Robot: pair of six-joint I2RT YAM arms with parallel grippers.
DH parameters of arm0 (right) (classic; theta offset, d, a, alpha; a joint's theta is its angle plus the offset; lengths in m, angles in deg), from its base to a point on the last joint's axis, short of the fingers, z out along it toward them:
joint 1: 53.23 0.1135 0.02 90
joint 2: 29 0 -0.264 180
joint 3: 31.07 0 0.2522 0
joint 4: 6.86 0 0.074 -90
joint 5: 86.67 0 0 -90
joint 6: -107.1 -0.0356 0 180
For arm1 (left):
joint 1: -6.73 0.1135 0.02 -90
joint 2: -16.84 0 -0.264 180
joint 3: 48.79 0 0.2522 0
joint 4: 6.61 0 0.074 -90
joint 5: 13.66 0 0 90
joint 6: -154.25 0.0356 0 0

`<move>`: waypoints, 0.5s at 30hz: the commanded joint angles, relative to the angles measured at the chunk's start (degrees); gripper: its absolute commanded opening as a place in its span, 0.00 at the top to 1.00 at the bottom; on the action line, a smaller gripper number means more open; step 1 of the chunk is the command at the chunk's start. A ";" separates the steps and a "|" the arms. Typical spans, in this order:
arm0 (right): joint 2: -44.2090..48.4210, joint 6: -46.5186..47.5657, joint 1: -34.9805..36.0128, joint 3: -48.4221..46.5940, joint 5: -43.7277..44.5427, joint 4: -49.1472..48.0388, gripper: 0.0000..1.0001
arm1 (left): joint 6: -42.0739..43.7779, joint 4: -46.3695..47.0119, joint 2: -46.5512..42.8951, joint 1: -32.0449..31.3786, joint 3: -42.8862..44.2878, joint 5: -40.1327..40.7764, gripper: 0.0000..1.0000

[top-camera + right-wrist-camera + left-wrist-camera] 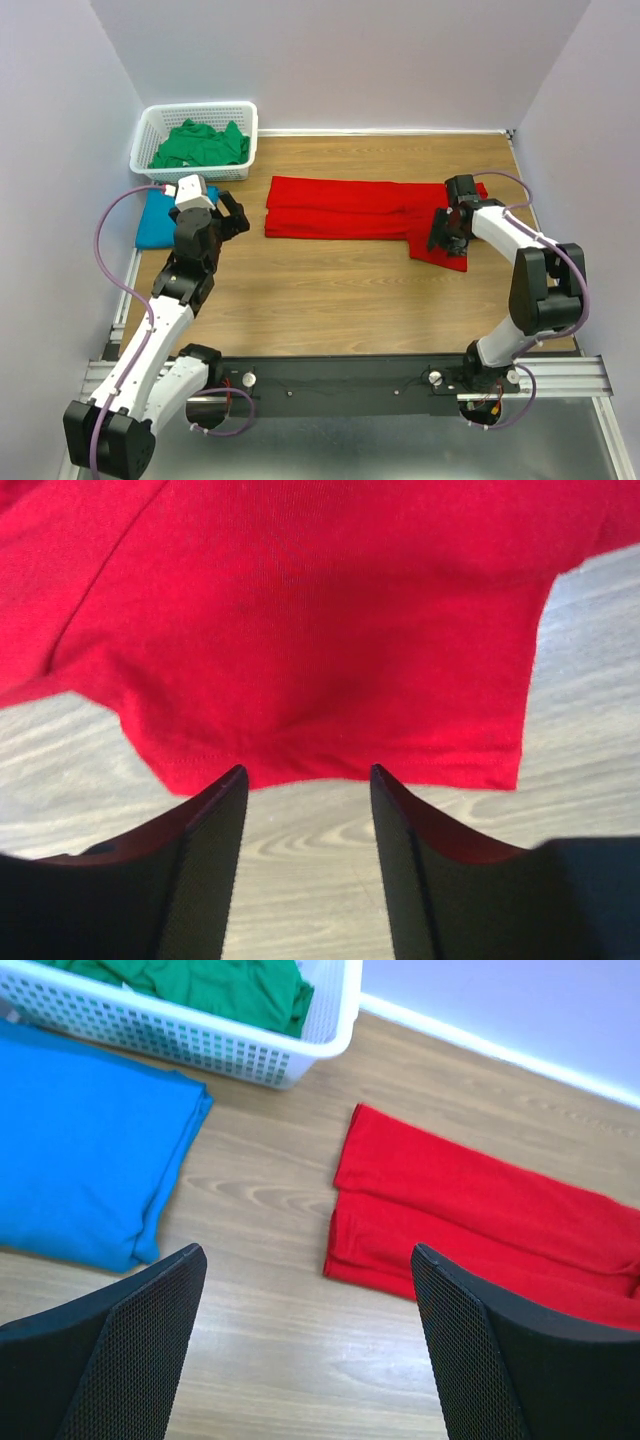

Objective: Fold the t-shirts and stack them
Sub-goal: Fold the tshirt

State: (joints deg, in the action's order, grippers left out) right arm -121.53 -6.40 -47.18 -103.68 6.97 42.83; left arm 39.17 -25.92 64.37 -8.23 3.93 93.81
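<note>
A red t-shirt lies folded into a long band across the far middle of the table, one sleeve sticking out toward me at its right end. My right gripper is open low over that sleeve; in the right wrist view its fingertips sit at the sleeve hem, with bare wood between them. My left gripper is open and empty, left of the red shirt's left end. A teal blue t-shirt lies folded at the left edge. A green t-shirt lies crumpled in the basket.
The white lattice basket stands at the back left corner, close behind the blue shirt; its wall shows in the left wrist view. Pale walls close the table on the left, back and right. A black rail with the arm bases runs along the near edge.
</note>
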 commanded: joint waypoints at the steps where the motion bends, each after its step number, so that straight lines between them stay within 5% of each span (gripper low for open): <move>1: -2.91 -1.54 1.07 1.45 3.74 -3.31 0.43 | 0.73 2.38 1.25 0.37 -0.64 1.51 0.09; 7: -4.94 -2.51 1.96 4.96 3.74 -5.33 0.55 | 1.88 3.17 3.27 0.37 0.06 1.42 0.10; 15: -3.89 -1.81 2.04 4.54 5.41 -5.78 0.99 | 1.96 3.17 3.45 0.37 0.15 1.42 0.10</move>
State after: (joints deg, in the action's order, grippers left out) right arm -124.65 -8.39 -45.65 -100.42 9.95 37.27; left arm 40.42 -24.28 67.78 -8.23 3.41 93.79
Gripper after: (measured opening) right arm 0.080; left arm 0.902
